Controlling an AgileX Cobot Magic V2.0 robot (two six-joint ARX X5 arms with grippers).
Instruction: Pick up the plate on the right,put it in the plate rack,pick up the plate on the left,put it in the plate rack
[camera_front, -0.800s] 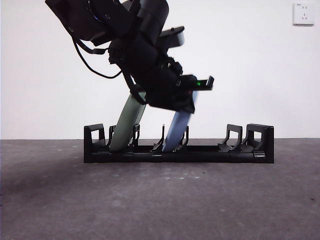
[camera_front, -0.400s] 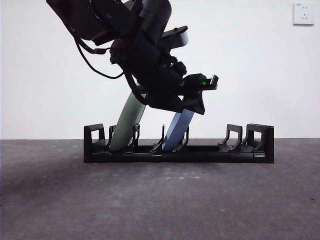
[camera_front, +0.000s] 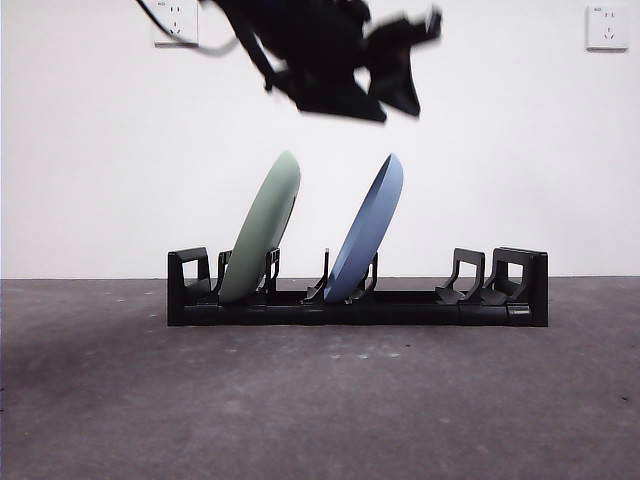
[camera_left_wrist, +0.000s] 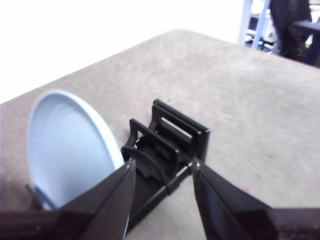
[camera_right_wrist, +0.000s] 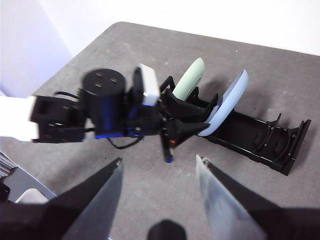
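The plate rack (camera_front: 400, 308) lies across the middle of the table. Two plates lean in it: a green plate (camera_front: 262, 230) toward its left end and a blue plate (camera_front: 368, 225) near its middle. My left gripper (camera_front: 400, 55) hangs blurred and high above the blue plate, apart from it. Its own view shows the left gripper (camera_left_wrist: 163, 167) open and empty over the blue plate (camera_left_wrist: 65, 150) and the rack (camera_left_wrist: 175, 135). My right gripper (camera_right_wrist: 159, 161) is open, high up, looking down on the left arm (camera_right_wrist: 107, 107), both plates and the rack (camera_right_wrist: 260, 142).
Several free prong slots remain at the rack's right end (camera_front: 480, 275). Two wall sockets (camera_front: 607, 27) sit on the white wall behind. Grey tabletop (camera_front: 320, 400) lies bare in front of the rack.
The left arm has risen from the blue plate to the top of the front view. The blue plate stays leaning in the rack, now fully visible beside the green one.
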